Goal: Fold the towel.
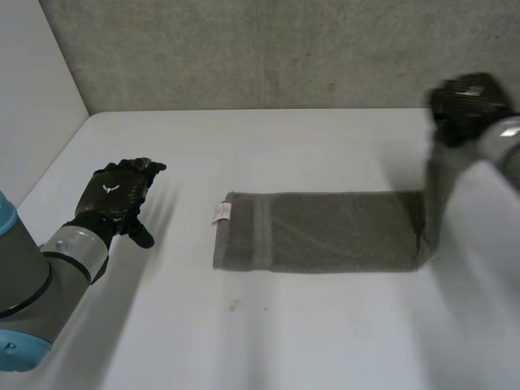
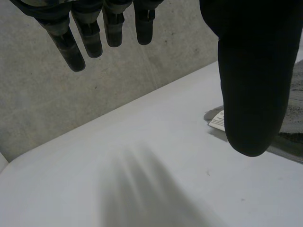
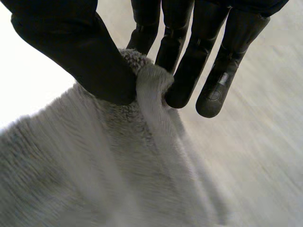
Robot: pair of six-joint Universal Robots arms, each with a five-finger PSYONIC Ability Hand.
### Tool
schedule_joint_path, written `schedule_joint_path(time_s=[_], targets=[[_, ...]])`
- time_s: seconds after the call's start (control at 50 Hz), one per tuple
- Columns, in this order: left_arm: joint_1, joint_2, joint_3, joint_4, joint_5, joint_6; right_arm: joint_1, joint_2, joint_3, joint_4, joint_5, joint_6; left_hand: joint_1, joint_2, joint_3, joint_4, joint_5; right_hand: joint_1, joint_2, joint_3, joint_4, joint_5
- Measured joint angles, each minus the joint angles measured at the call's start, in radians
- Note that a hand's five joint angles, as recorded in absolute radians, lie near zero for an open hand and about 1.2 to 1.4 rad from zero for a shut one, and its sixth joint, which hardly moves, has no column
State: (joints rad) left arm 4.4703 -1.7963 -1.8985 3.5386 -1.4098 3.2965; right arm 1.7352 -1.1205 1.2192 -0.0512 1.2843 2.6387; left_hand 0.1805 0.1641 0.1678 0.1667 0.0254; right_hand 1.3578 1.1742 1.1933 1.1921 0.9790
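Note:
A grey towel lies as a long folded strip across the middle of the white table, its white label at the left end. Its right end rises off the table toward my right hand, which is high at the far right. In the right wrist view that hand pinches a bunched edge of the towel between thumb and fingers. My left hand hovers open left of the towel, apart from it. Its wrist view shows straight fingers, with the label and towel end beside the thumb.
A grey concrete wall runs along the table's back edge. A white side wall closes the left. Bare table lies in front of the towel and between it and my left hand.

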Motion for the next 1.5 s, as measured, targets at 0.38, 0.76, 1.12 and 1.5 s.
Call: schedule_joint_path(time_s=[0.38, 0.76, 1.12, 1.5], targets=[[-0.003, -0.001, -0.002, 0.0, 0.0, 0.0, 0.597, 0.272, -0.002, -0.043, 0.009, -0.001, 0.0, 0.0, 0.0, 0.0, 0.0, -0.321, -0.315, -0.298, -0.296, -0.273], [-0.013, -0.002, -0.023, 0.035, 0.0, 0.006, 0.244, -0.021, 0.333, -0.023, 0.12, 0.079, 0.0, 0.0, 0.0, 0.0, 0.0, -1.147, -0.946, -0.977, -0.958, -0.91], [-0.017, -0.009, -0.026, 0.036, -0.001, 0.007, 0.034, -0.005, 0.549, -0.22, 0.01, 0.073, 0.0, 0.0, 0.0, 0.0, -0.001, -0.046, -0.014, -0.008, -0.002, -0.015], [-0.018, 0.001, -0.032, 0.035, -0.003, 0.002, 0.485, 0.123, 0.115, -0.207, 0.06, 0.086, 0.0, 0.0, 0.0, 0.0, -0.001, -0.019, 0.01, -0.005, 0.0, 0.011]])
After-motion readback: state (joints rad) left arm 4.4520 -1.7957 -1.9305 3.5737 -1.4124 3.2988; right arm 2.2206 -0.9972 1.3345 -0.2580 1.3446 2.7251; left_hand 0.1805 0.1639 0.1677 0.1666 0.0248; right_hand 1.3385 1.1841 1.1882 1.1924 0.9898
